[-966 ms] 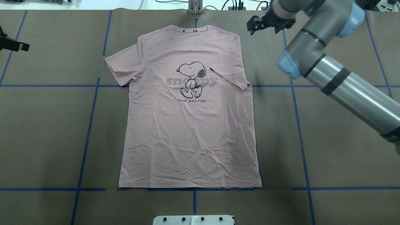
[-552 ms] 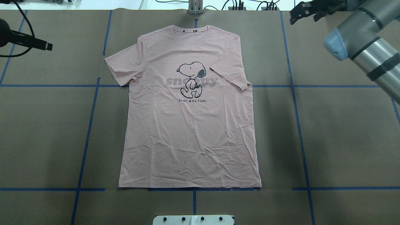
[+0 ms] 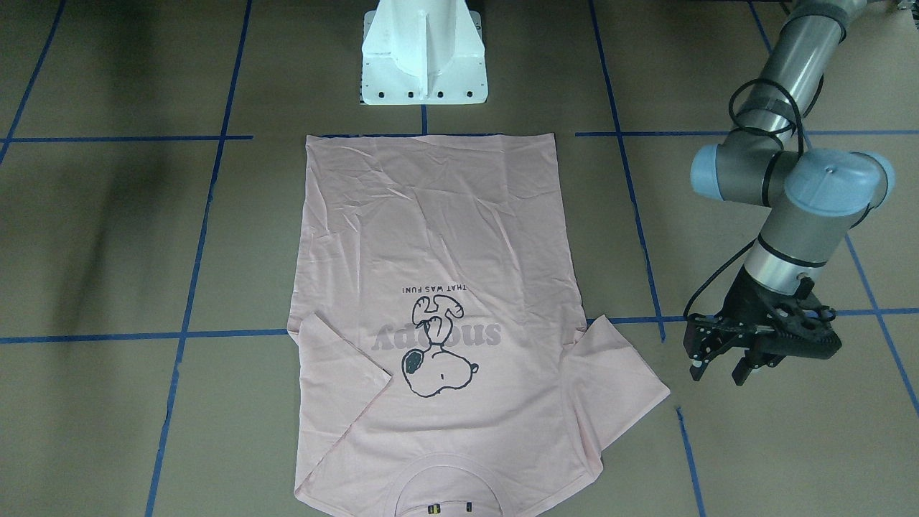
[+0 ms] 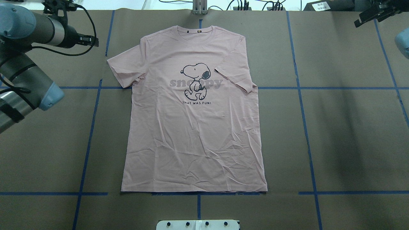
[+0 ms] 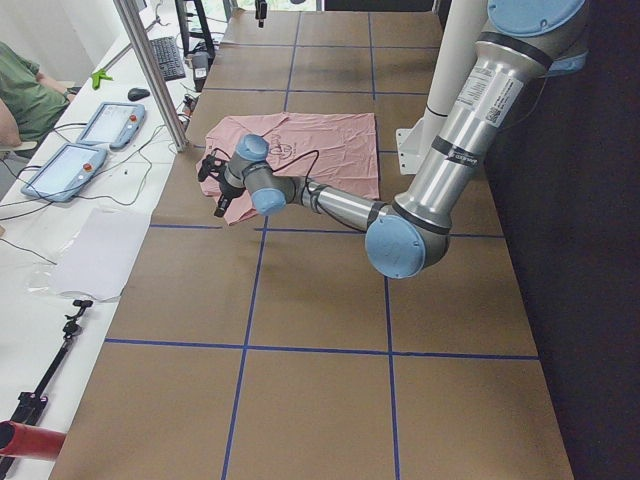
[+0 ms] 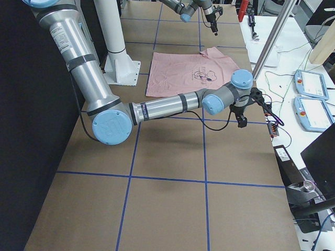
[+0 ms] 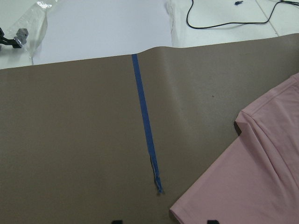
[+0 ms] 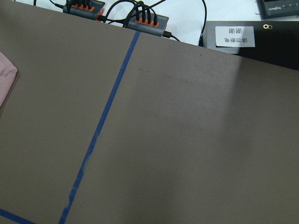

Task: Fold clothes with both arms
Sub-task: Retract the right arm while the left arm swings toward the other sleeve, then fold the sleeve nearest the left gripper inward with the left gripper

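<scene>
The pale pink T-shirt [image 4: 195, 134] lies flat and print-up in the middle of the table [image 4: 351, 127], its collar towards the far edge from the robot. The sleeve on the robot's right [image 4: 236, 78] is turned in over the chest, so I'd say that one small fold is done. The left sleeve [image 4: 124, 68] is spread out, and the body and hem are unfolded, so most of the job looks to be ahead.

The left gripper [image 3: 718, 375] hangs low just beside the spread sleeve's outer edge, wrist pointing down, with its fingers apart and nothing between them. It seems placed to go for that sleeve. The right gripper [image 4: 377, 13] sits well away from the shirt at the far right corner of the table. Its fingers are apart.
</scene>
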Tool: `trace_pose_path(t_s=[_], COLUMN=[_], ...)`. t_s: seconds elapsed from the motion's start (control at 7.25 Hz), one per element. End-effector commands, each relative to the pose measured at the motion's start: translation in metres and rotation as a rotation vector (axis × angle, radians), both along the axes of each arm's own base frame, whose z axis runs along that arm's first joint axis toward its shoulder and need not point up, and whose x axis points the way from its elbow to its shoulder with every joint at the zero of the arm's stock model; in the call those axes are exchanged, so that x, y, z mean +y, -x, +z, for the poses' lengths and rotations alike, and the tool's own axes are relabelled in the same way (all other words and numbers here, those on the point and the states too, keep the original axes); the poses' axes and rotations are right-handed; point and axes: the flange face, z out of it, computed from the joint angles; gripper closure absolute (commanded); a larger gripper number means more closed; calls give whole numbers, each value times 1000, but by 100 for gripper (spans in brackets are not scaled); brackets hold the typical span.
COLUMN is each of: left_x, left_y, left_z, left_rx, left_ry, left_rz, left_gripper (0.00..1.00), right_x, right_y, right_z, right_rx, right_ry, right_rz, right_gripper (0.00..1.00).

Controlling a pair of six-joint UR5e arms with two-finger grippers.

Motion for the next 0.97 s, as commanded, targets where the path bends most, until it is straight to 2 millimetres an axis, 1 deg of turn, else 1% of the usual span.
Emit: trace_pose_path(t_s=[0.0,0.14,0.28,0.41,0.55,0.83], left_x=[4,6,4,5,6,7], left_y=[-54,-66,-72,-75,-79,-81], left_z=[18,19,24,35,38,39], left_rx=[-16,-14,-15,-8,-9,-10], left_ry=[12,22,23,14,15,16], left_rz=[-53,-45,-42,-39,-34,-31], left_gripper=[36,40,44,45,49,51], right_x=[10,13,13,14,14,14], right_y=[-3,-4,-4,-4,-4,-4], right_z=[5,6,5,6,6,8], right_rx=[1,0,0,2,2,5], right_ry=[-1,-2,-3,-2,1,4], right_rz=[-1,-1,0,1,5,6], right_gripper=[0,0,0,0,0,0])
